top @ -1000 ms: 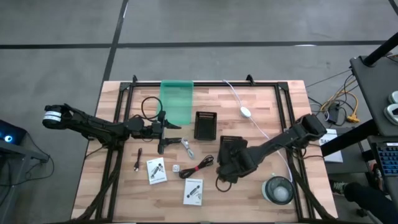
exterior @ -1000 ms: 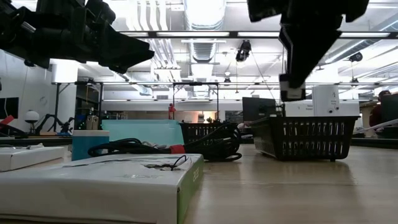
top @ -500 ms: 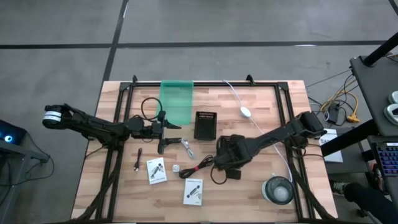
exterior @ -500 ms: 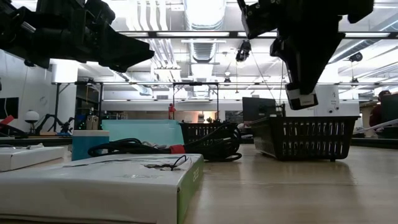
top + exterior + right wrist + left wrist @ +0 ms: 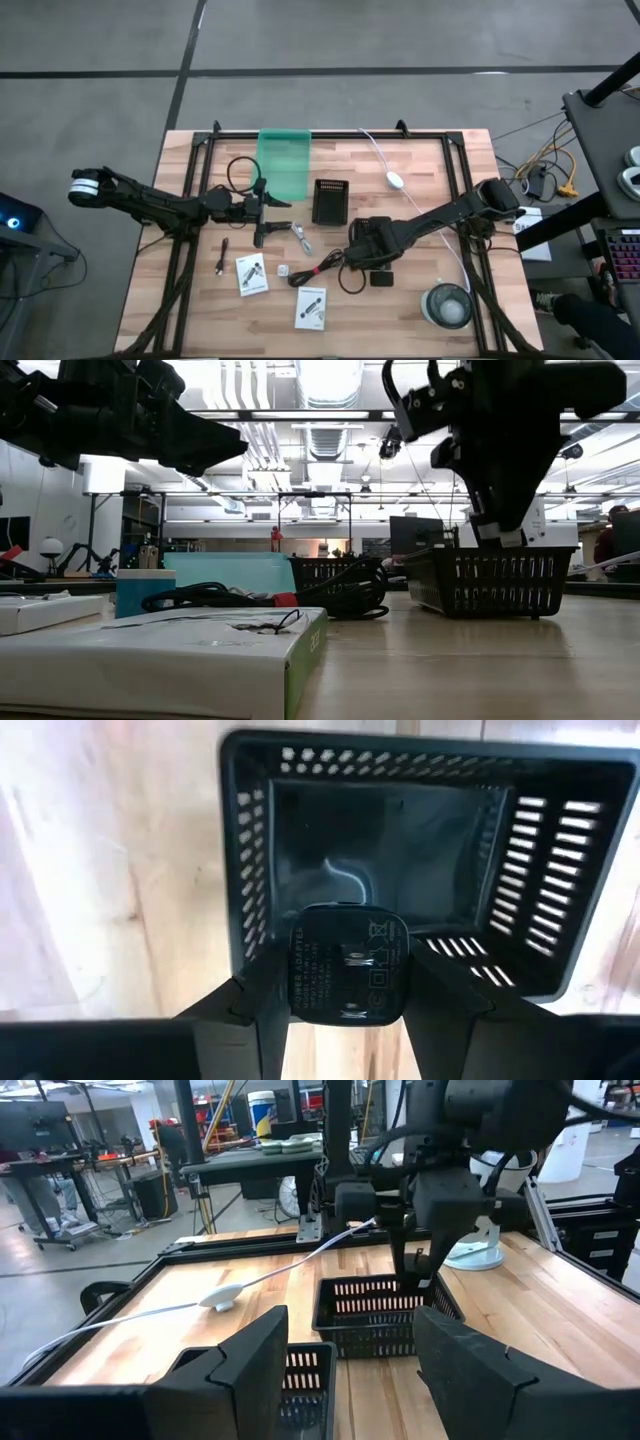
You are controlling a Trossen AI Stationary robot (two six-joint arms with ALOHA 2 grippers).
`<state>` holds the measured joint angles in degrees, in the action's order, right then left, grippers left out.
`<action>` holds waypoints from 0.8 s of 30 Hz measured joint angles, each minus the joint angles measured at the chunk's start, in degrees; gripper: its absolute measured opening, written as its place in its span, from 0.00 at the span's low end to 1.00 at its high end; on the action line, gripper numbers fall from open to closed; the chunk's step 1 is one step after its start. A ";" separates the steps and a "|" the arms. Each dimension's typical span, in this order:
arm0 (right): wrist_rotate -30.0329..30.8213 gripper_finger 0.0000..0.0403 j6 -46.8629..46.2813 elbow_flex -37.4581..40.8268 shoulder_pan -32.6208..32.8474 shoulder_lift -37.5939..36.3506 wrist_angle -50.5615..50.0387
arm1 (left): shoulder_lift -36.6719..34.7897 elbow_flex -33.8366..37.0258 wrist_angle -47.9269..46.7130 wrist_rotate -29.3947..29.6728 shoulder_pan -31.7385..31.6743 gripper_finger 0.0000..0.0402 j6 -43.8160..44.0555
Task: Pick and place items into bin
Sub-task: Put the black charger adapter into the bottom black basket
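**Right pincer lowered over bin**

Since a second ago my right pincer (image 5: 345, 982) sank, clamped on a black adapter (image 5: 350, 963) above the right-hand bin (image 5: 372, 240). Left pincer (image 5: 262, 212) hovers apart. Packets (image 5: 251, 274) lie on the near wooden table (image 5: 430, 170); grey floor beyond.

Right claw (image 5: 348, 982) clamped on a load above the table; left claw (image 5: 348, 1355) parted, idle.
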<state>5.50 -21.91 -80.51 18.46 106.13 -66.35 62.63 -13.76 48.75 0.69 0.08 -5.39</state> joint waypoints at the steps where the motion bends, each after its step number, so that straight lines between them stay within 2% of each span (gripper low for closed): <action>1: -0.03 0.35 -0.01 0.59 -0.05 0.00 0.55 | 0.00 0.00 0.00 0.00 0.00 0.50 0.00; 24: -1.22 0.35 0.04 3.08 -1.05 0.00 4.30 | 0.00 0.02 0.00 0.00 -0.01 0.50 0.00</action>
<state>4.27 -21.87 -77.43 17.41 106.13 -62.04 62.63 -13.74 48.75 0.69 0.07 -5.39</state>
